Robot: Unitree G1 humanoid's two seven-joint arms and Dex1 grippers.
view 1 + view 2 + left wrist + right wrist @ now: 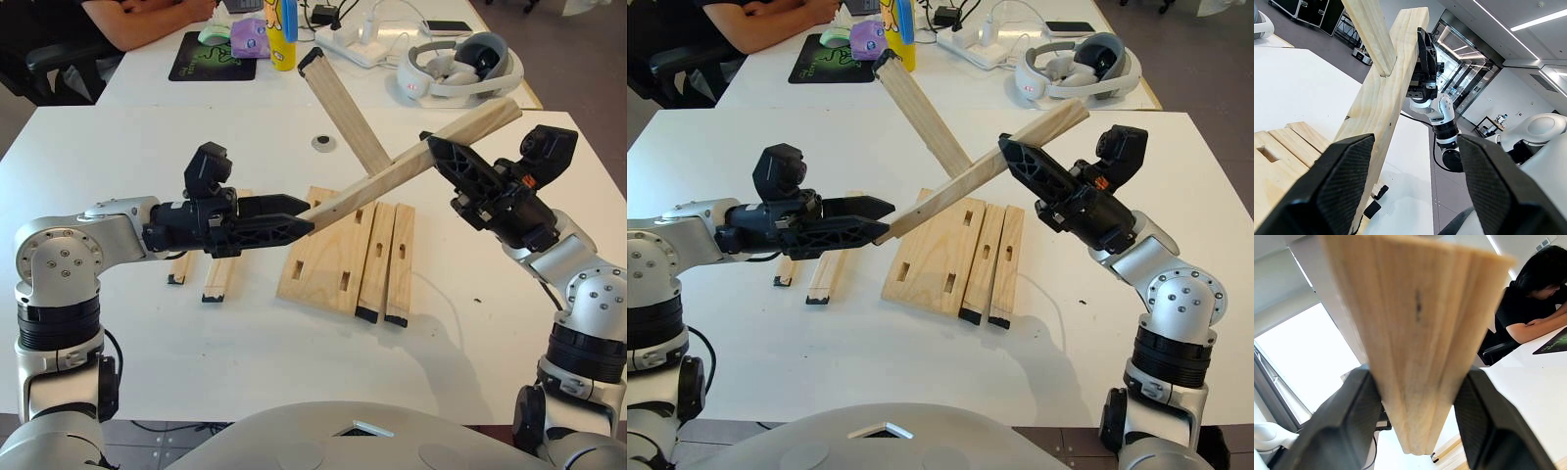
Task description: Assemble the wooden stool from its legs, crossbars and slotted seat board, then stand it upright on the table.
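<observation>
1. The long leg (382, 181) is held in the air over the middle of the white table (118, 147). It slants from high on the right down to the left. A crossbar (343, 113) meets it partway along and angles up and away toward the far table edge. In the left wrist view the crossbar (1371, 34) seems to sit in a notch in the leg.
2. The right gripper (436, 149) is clamped on the upper part of the leg. In its wrist view both fingers (1352, 426) press against the sides of the wood. The right forearm rises from the table's right side and points inward and to the left.
3. The left gripper (310, 215) is at the leg's lower end with its jaws spread wide. The wood passes between the fingers (1327, 191) and lies close against one, with a gap to the other. The left forearm stretches level across the table, pointing right.
4. The slotted seat board (328, 255) lies flat on the table under the raised leg. Two narrow slotted pieces (377, 264) with dark ends lie just beside it on its right.
5. Two more wooden bars (220, 279) lie on the table, partly hidden under the left forearm.
6. Farther back, a round grommet (324, 143) sits in the tabletop. A headset (456, 69), a power strip (343, 44) and a yellow bottle (282, 34) are on the next table.
</observation>
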